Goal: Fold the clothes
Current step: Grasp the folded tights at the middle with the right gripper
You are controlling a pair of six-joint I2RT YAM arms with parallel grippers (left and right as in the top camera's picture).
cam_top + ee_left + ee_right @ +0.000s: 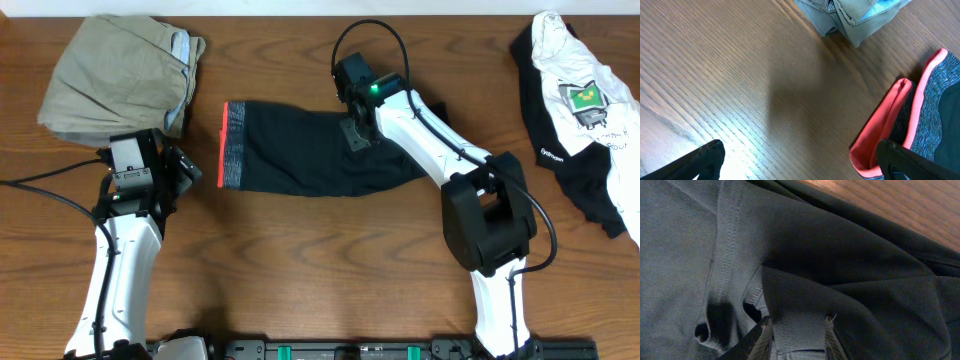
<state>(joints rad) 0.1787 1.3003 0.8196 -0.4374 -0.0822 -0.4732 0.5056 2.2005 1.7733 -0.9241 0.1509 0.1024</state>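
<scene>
Khaki trousers (115, 75) lie heaped at far left, and just below them the left gripper (186, 168) hangs empty, jaws wide apart, beside the grey-and-red waistband (233, 145) of the black pants (290, 150), which stretch across the middle of the wooden table (330, 260). Further right, the right gripper's part-open fingers stand around a raised fold of the leg, not yet closed on it; it should probably lift just clear and carry that leg leftward onto the waistband, edges aligned. Bare wood in front leaves room, and a white-and-black T-shirt (580, 110) lies well apart at far right.
</scene>
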